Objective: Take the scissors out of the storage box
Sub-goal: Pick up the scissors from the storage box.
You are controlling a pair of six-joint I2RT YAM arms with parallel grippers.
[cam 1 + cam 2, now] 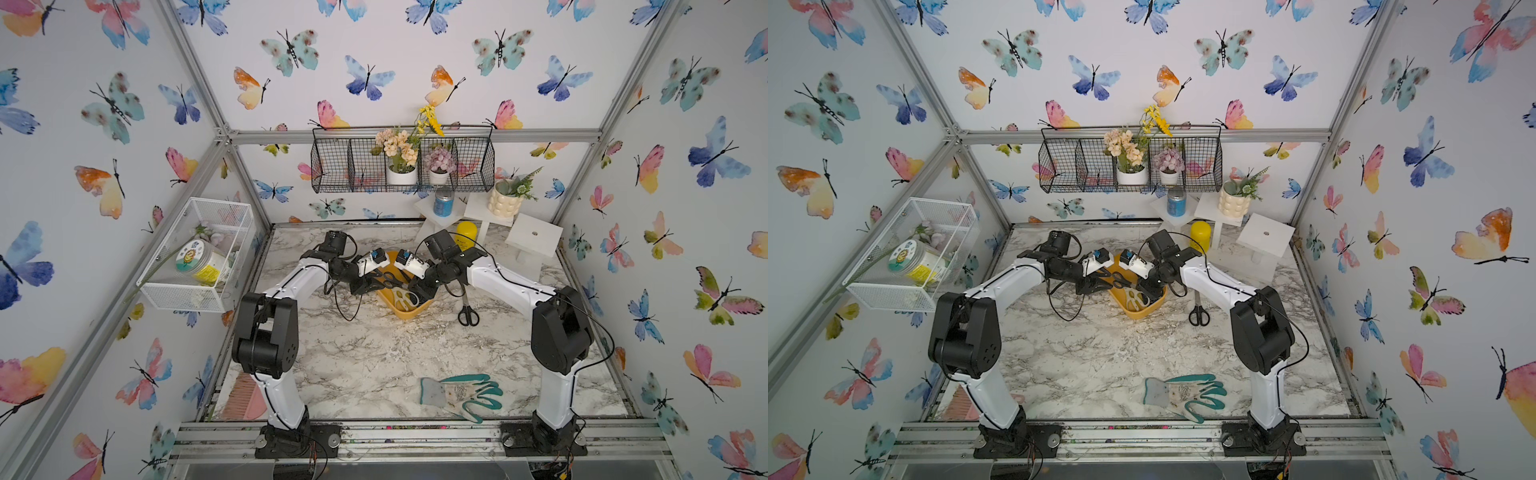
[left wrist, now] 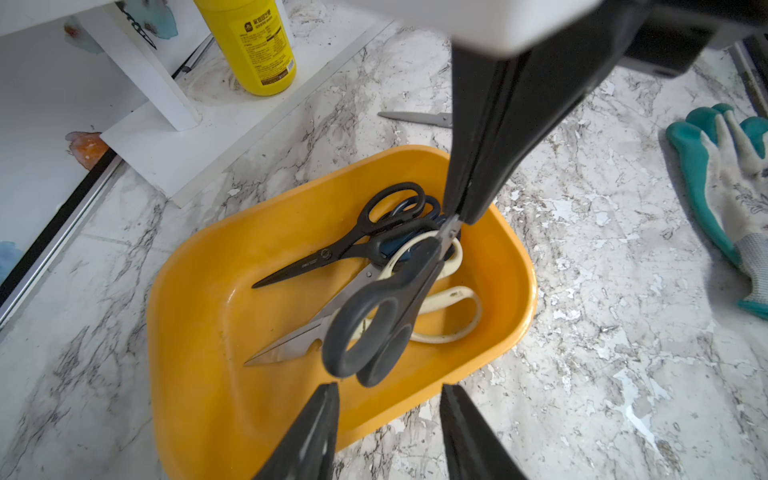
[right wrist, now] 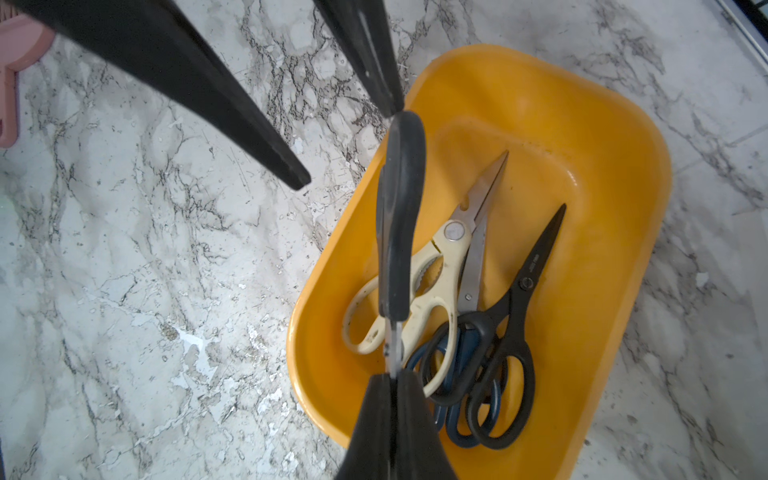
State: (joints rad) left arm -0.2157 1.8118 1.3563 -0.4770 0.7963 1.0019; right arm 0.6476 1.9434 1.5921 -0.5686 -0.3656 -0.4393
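Note:
The yellow-orange storage box (image 1: pixel 405 313) (image 1: pixel 1138 313) (image 2: pixel 208 332) (image 3: pixel 582 124) sits mid-table. My right gripper (image 3: pixel 392 376) (image 1: pixel 415 286) is shut on the blades of grey-handled scissors (image 3: pixel 399 216) (image 2: pixel 374 316) (image 1: pixel 390 277), held over the box with the handles toward the left arm. My left gripper (image 2: pixel 389 386) (image 3: pixel 349 147) (image 1: pixel 368 286) is open, its fingertips either side of the handle end, one right at the loop. In the box lie cream-handled shears (image 3: pixel 436 266), black scissors (image 3: pixel 523 291) and a blue-black pair (image 3: pixel 457 357). Another black pair (image 1: pixel 468 311) (image 1: pixel 1199 311) lies on the table right of the box.
A yellow bottle (image 1: pixel 466 235) (image 2: pixel 253 45) and white stands (image 1: pixel 534 239) are behind the box. A teal glove (image 1: pixel 457 395) lies front right, a pink brush (image 1: pixel 245 399) front left. A white mesh basket (image 1: pixel 195 253) and a black wire shelf (image 1: pixel 403 166) hang on the walls.

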